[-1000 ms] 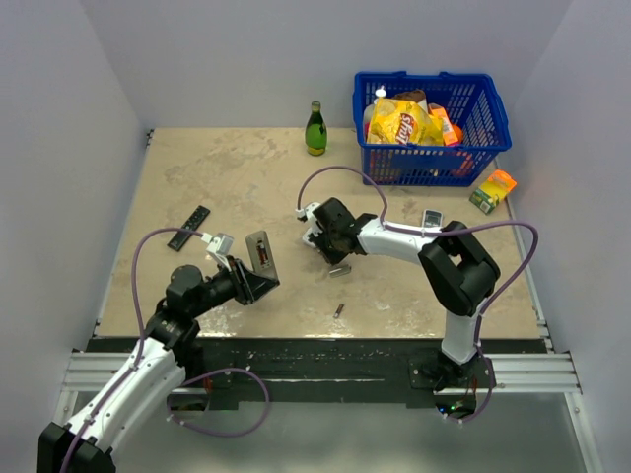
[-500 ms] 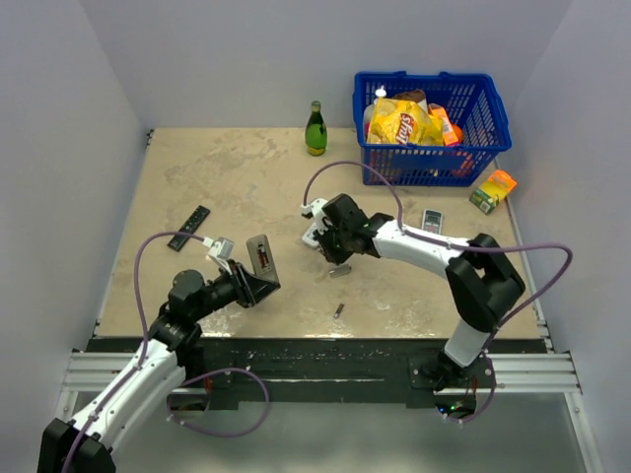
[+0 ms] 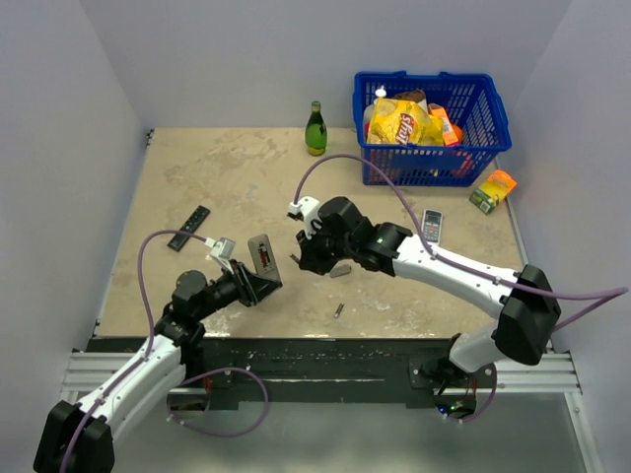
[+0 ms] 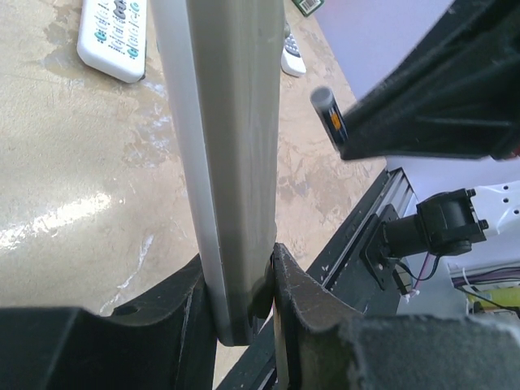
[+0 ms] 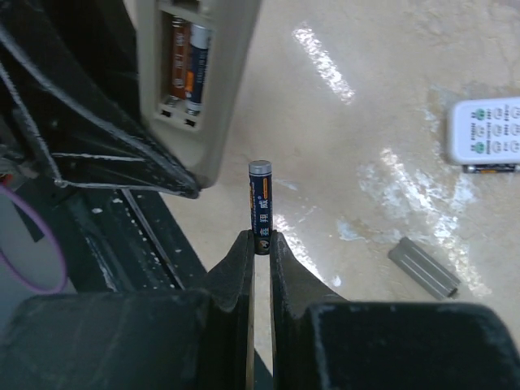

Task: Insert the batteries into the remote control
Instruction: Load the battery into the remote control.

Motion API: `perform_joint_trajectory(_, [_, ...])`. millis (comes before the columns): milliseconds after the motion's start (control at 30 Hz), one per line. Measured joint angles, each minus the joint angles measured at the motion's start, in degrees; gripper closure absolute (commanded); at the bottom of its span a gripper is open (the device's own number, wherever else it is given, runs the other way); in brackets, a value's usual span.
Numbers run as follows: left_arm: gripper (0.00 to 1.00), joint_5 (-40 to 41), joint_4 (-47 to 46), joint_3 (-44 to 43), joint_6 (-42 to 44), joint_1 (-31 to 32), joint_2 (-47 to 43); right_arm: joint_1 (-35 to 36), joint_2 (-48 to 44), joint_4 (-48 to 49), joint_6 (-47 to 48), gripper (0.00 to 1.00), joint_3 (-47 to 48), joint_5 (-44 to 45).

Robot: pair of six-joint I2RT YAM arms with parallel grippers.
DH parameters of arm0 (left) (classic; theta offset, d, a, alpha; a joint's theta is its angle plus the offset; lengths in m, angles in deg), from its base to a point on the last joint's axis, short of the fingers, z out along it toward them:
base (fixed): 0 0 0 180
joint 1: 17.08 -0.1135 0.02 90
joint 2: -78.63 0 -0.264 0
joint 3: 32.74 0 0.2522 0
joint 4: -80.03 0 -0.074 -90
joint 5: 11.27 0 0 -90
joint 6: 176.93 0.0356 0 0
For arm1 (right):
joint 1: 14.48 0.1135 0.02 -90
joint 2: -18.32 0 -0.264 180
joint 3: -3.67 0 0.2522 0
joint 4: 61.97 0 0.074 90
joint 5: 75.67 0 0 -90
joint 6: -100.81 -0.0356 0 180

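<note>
The left gripper [image 3: 258, 283] clamps the remote control [image 3: 261, 254] on edge, its open back turned rightward. The right gripper [image 5: 260, 244], pinching a battery [image 5: 260, 207] upright by its lower end, has swung left to just beside the remote control; insertion looks next.
</note>
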Motion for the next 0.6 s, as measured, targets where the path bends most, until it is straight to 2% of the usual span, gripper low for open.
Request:
perform_joint_trajectory(267, [1.0, 0.2, -2.5, 0.0, 0.0, 0.0, 0.3, 4.1, 1.9, 0.5, -4.8, 1.0, 3.2, -0.4])
perform_joint_trajectory(600, [1.0, 1.4, -2.6, 0.0, 0.1, 0.9, 0.3, 5.0, 7.3, 0.9, -8.0, 1.0, 7.6, -1.4])
